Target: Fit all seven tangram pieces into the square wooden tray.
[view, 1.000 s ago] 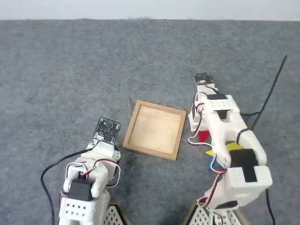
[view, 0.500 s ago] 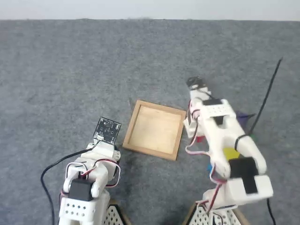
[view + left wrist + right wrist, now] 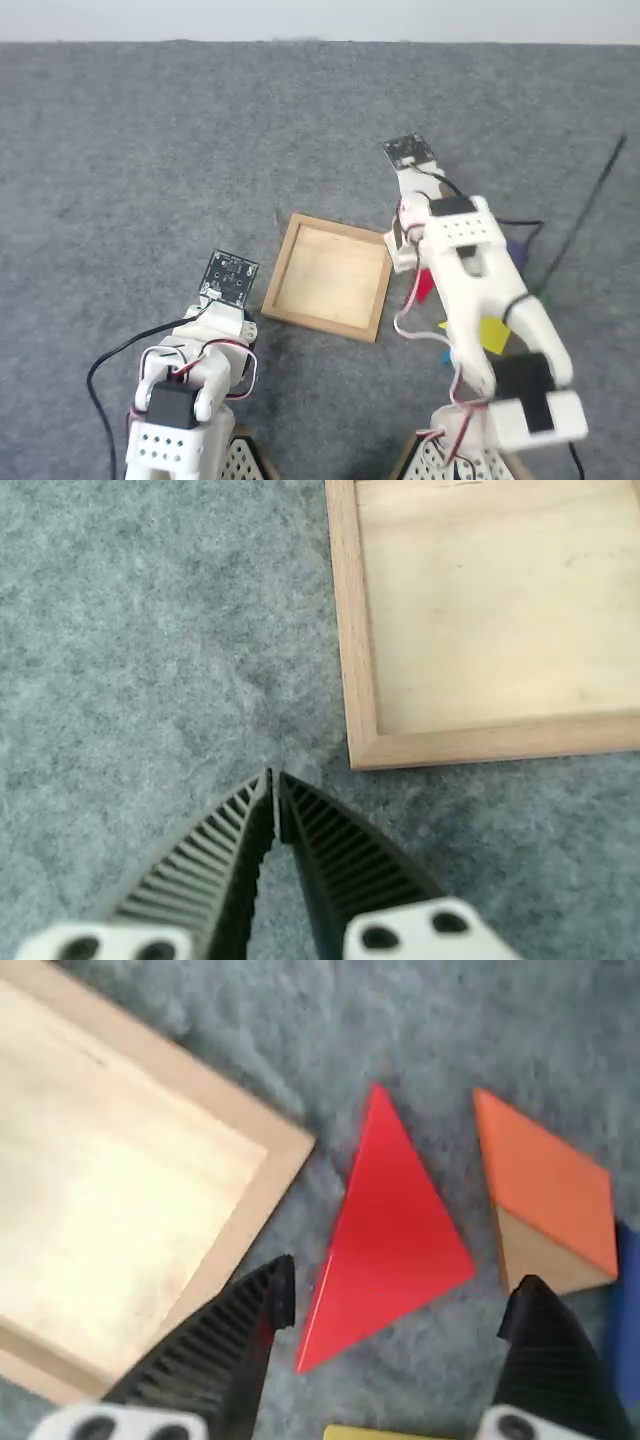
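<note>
First pick not yet in hand; tray (image 3: 350, 630) empty. Right gripper (image 3: 405, 1295), fingers spread, hangs over red triangle (image 3: 392, 1225). Next: lower, pinch edges. Left gripper (image 3: 274, 783), fingers pressed together, beside tray corner.

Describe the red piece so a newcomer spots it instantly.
Start at the square wooden tray on the grey carpet. Beside its corner, not touching, lies a red triangle. Its nearest neighbour is an orange four-sided piece; this one is red with three corners.

Tangram pieces (image 3: 424, 287) lie on the carpet (image 3: 150, 150) just right of the tray (image 3: 279, 266).
</note>
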Controlling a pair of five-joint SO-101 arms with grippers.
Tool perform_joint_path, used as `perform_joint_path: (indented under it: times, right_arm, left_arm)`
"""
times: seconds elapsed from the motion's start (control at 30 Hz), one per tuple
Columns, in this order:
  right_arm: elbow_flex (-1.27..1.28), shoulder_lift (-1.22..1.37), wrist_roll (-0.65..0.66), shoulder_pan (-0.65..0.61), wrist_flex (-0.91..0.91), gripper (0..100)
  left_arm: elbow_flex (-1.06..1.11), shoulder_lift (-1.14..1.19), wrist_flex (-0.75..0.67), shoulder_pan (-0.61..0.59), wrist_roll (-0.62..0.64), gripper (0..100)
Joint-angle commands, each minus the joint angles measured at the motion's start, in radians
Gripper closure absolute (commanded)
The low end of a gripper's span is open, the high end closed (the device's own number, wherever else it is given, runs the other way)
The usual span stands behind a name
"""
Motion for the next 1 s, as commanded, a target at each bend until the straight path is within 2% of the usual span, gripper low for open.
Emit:
perform_joint_path:
  times: [0.0,0.17,0.3,0.5,0.73,0.9,0.97]
  right_arm:
    - [-0.167,0.174,0.032,0.007,0.015,66.9]
    - [-0.164,0.291,0.041,0.013,0.03,66.9]
    - [-0.098,0.263,0.035,0.007,0.042,67.1]
    - [-0.009,0.203,0.031,0.012,0.036,74.1]
    - [0.026,0.142,-0.106,0.035,0.041,73.4]
    - [0.066,0.033,-0.187,0.048,0.044,66.7]
    - [0.098,-0.008,-0.204,0.047,0.044,67.0]
  left_arm:
    - [-0.012,-0.021,0.005,-0.005,0.005,99]
    - [-0.012,-0.021,0.005,-0.005,0.005,99]
    - [-0.012,-0.021,0.005,-0.005,0.005,99]
    - [-0.012,-0.021,0.005,-0.005,0.005,99]
    - [-0.012,-0.021,0.005,-0.005,0.005,99]
    - [-0.012,-0.021,0.005,-0.005,0.005,99]
    - [-0.012,-0.021,0.005,-0.005,0.005,99]
